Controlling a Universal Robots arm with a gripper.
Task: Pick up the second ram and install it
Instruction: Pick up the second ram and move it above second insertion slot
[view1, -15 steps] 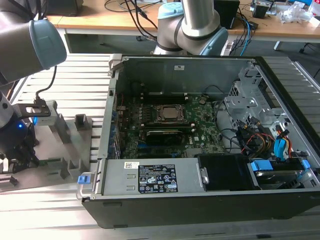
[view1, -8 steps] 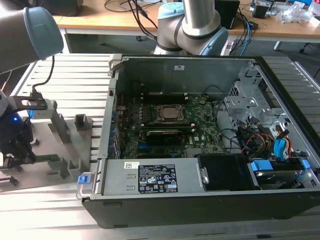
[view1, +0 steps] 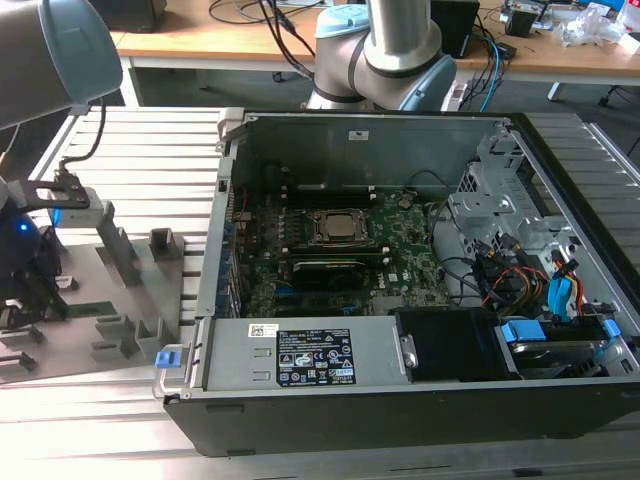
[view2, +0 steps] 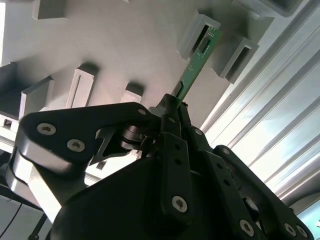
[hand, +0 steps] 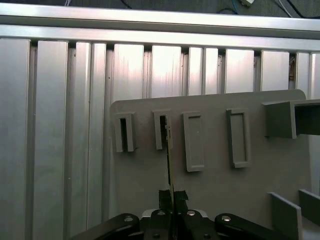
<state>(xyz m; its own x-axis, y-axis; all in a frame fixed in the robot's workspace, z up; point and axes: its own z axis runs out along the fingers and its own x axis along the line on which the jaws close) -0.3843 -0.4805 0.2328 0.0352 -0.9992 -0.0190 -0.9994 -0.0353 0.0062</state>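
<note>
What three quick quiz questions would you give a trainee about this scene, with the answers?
1. True or false: the pincer is shut on the green RAM stick.
2. The stick's far end is at: A) a grey holder block's slot; B) a motherboard slot; C) the processor socket.
3. In the exterior view, the grey holder board lies on which side of the open computer case?
Key: 1 true; 2 A; 3 the exterior view's left.
</note>
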